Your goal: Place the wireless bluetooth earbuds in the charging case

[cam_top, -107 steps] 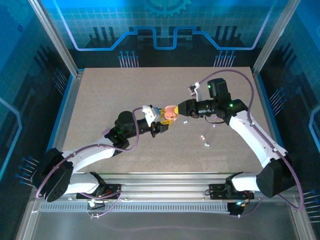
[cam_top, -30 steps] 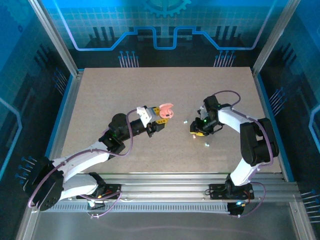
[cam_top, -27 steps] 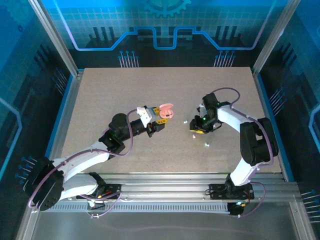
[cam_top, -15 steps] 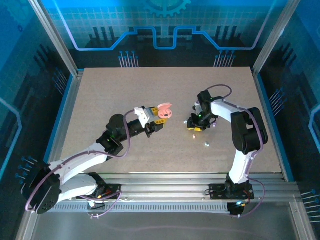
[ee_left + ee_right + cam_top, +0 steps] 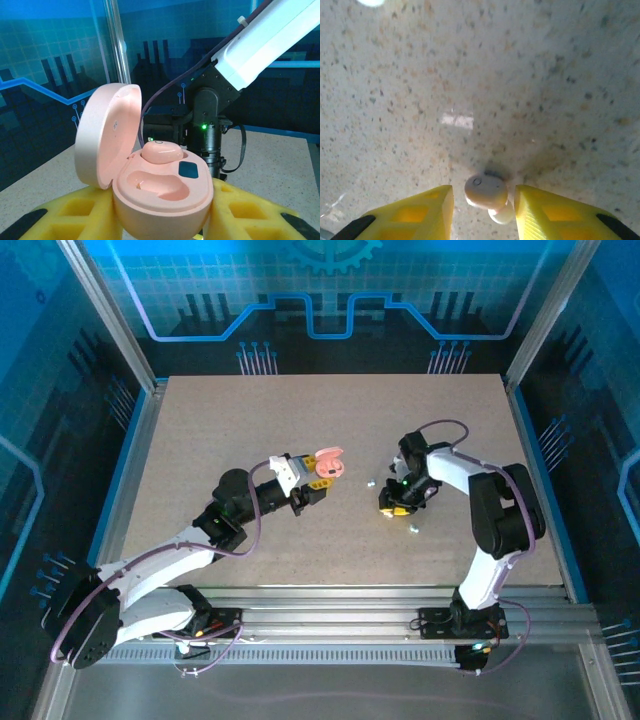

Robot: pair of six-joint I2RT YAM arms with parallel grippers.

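The right end effector [image 5: 483, 197] is straddling a pinkish earbud [image 5: 486, 190] lying on the worktop [image 5: 470, 75], fingers parted with slim gaps on either side, not yet gripping. It is probably needing to close gently, then lift. The left end effector [image 5: 161, 210] is clamping the open charging case [image 5: 160, 192], which is holding one seated earbud [image 5: 160, 151] beside an empty socket [image 5: 152, 182]. Other loose earbuds [image 5: 413, 530] are lying nearby, blocking nothing.
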